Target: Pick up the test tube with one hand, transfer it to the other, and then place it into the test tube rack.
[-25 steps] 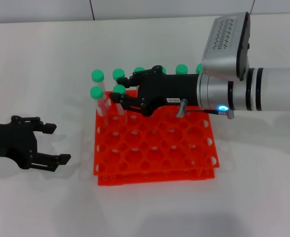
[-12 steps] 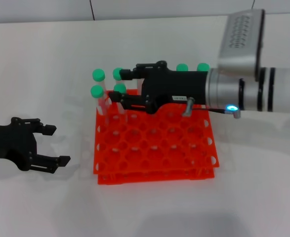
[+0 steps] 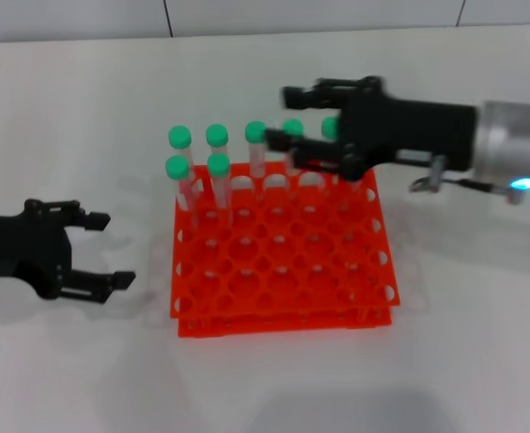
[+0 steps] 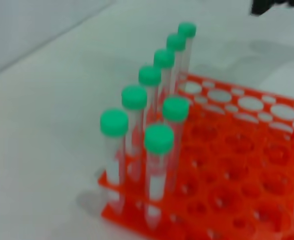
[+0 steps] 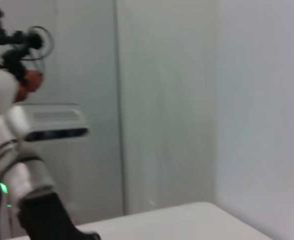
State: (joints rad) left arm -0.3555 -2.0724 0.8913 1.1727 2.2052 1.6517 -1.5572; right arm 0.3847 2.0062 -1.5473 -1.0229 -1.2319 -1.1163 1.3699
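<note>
Black right gripper point(image 3: 283, 117) open and empty above the rack's far edge.
Its fingers stand apart with nothing between them; the test tube point(image 3: 218, 171) stands upright in the test tube rack point(image 3: 283, 271), cap up, long axis vertical, clear of the jaws toward eight o'clock in the head view. More green-capped tubes point(image 3: 256, 149) fill the far row beside it. At nine o'clock from the rack, well apart, the left gripper point(image 3: 102, 250) hovers low over the white table point(image 3: 84, 108), fingers spread, holding nothing.

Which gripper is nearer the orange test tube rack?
Right. The right gripper hovers open over the rack's far edge among the capped tubes; the left gripper hovers open above the table beside it, apart.
</note>
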